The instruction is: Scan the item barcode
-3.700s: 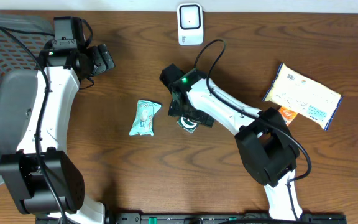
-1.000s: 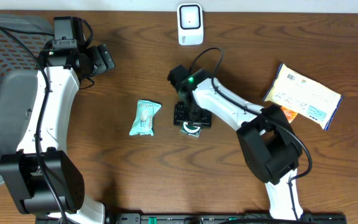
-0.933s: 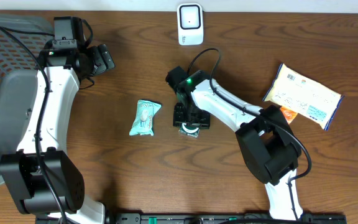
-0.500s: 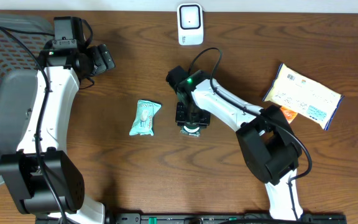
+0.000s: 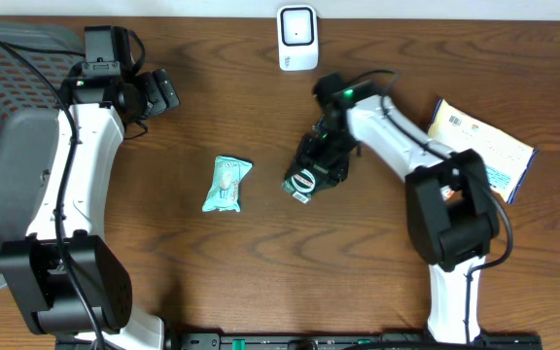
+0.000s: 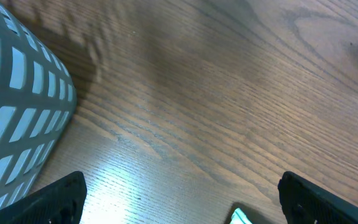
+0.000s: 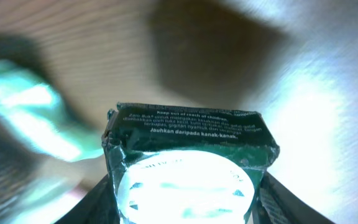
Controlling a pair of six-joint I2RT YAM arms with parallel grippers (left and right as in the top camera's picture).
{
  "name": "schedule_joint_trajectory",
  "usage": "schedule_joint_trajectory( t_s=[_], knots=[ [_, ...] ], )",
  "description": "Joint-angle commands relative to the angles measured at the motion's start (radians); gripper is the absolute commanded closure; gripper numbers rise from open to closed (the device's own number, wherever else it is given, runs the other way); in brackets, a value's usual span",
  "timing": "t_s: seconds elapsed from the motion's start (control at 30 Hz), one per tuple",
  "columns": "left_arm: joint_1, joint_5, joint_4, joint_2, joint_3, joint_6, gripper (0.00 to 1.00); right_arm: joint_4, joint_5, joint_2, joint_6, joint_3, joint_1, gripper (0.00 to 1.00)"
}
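The item is a dark green packet (image 5: 302, 184) with a white round patch and small print on its edge (image 7: 188, 140). My right gripper (image 5: 313, 171) is shut on it, one finger on each side (image 7: 185, 208), and holds it tilted just above the table centre. A small barcode shows just below the round patch. The white scanner (image 5: 297, 37) stands at the back edge, well beyond the packet. Far to the left, my left gripper (image 5: 159, 92) hangs open over bare wood (image 6: 191, 202) with nothing between its fingers.
A teal packet (image 5: 227, 184) lies left of the held item, blurred in the right wrist view (image 7: 23, 112). A cream package (image 5: 474, 148) and a small orange item (image 5: 448, 179) lie at the right. A grey mesh basket (image 5: 8, 146) fills the left edge.
The right gripper closed on the dark green packet, and the arm has swung right and back, tilting the packet up off the table. The left arm has not moved.
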Motion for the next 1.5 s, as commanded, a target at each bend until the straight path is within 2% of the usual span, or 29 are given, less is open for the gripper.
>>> schedule_joint_trajectory(
  t_s=[0.0, 0.2, 0.43, 0.63, 0.77, 0.93, 1.03, 1.27, 1.47],
  knots=[
    [-0.001, -0.01, -0.003, -0.013, 0.02, 0.014, 0.02, -0.002, -0.384, -0.015, 0.116, 0.024, -0.065, 0.55],
    [-0.001, -0.01, -0.003, -0.013, 0.02, 0.014, 0.02, 0.011, -0.568, -0.015, 0.239, 0.024, -0.12, 0.6],
    [-0.001, -0.01, -0.003, -0.013, 0.02, 0.014, 0.02, 0.085, -0.627, -0.015, 0.346, 0.024, -0.125, 0.62],
    [-0.001, -0.01, -0.003, -0.013, 0.02, 0.014, 0.03, 0.138, -0.601, -0.015, 0.359, 0.024, -0.121, 0.61],
    [-0.001, -0.01, -0.003, -0.013, 0.02, 0.014, 0.02, 0.196, -0.461, -0.015, 0.232, 0.024, -0.114, 0.6],
    [-0.001, -0.01, -0.003, -0.013, 0.02, 0.014, 0.02, 0.267, -0.198, -0.015, -0.101, 0.024, -0.084, 0.61],
    [-0.001, -0.01, -0.003, -0.013, 0.02, 0.014, 0.02, 0.323, -0.096, -0.015, -0.222, 0.024, -0.055, 0.62],
    [-0.001, -0.01, -0.003, -0.013, 0.02, 0.014, 0.02, 0.515, 0.079, -0.015, -0.338, 0.034, -0.039, 0.62],
    [-0.001, -0.01, -0.003, -0.013, 0.02, 0.014, 0.02, 0.719, 0.397, -0.015, -0.357, 0.066, -0.036, 0.61]
  ],
)
